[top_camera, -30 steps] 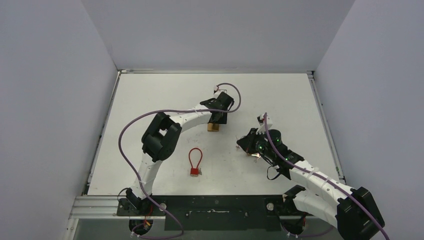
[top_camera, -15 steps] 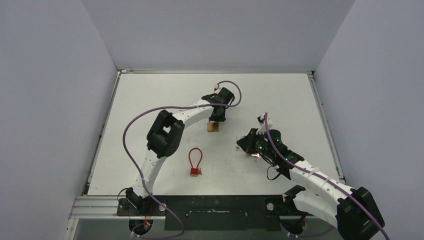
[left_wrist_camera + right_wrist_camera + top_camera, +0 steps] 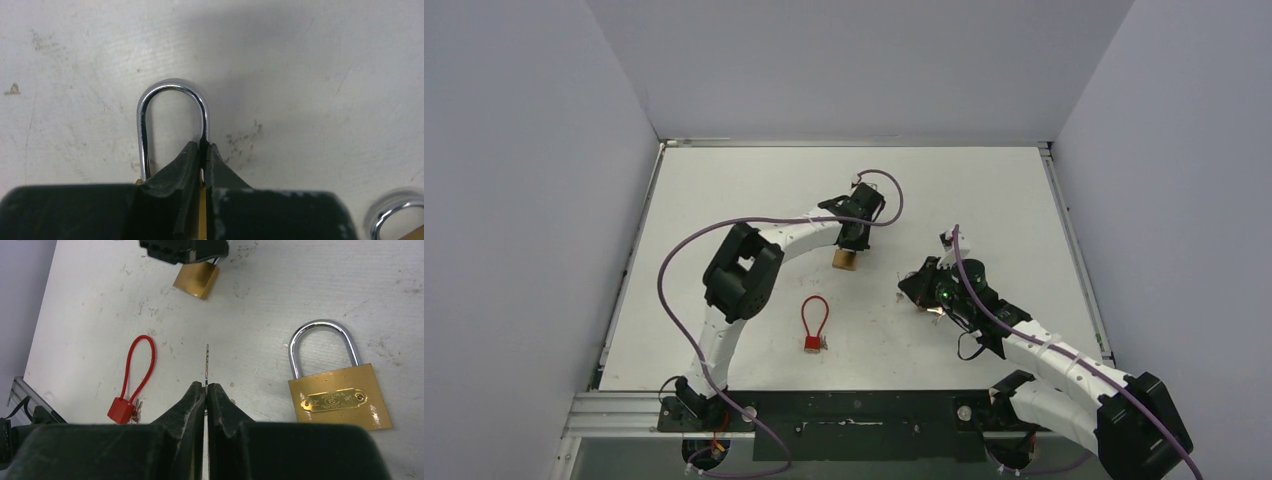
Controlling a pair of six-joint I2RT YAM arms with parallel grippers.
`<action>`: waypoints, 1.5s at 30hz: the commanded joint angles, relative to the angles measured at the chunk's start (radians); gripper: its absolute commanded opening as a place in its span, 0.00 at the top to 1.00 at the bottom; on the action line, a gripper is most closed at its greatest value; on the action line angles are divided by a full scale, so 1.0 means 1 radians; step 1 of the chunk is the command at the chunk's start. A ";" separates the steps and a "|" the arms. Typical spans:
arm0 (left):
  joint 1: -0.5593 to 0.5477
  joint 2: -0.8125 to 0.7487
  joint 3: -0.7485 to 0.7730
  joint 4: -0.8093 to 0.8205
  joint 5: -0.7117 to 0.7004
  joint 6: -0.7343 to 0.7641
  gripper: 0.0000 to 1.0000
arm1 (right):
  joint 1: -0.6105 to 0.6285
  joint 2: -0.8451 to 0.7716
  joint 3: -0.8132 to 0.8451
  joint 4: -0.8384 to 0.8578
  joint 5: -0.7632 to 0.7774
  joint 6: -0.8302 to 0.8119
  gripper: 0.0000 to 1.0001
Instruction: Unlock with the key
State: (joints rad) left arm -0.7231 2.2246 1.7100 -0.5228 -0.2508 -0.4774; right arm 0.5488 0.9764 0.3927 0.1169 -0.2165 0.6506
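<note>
On the bench, the left pincer clenches the brass padlock by its shackle; the right pincer grips what appears to be the key, edge-on; insertion and turning remain.

The top camera looks down over the whole table; the wrist cameras hover close, both catching the far padlock.

Two brass padlocks, one red cable lock, several keys.
</note>
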 commanded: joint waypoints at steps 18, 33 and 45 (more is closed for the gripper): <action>-0.066 -0.531 -0.599 0.582 0.136 0.157 1.00 | -0.042 0.215 0.149 0.027 -0.033 -0.014 1.00; -0.093 -0.710 -0.863 0.763 0.110 0.177 1.00 | -0.041 0.335 0.207 0.065 -0.096 -0.044 1.00; -0.130 -0.809 -1.068 0.946 0.111 0.213 1.00 | -0.011 0.382 0.235 0.082 -0.119 -0.073 1.00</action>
State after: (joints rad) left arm -0.8452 1.4555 0.6590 0.2955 -0.1333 -0.2977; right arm 0.5224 1.3426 0.5850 0.1387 -0.3241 0.5976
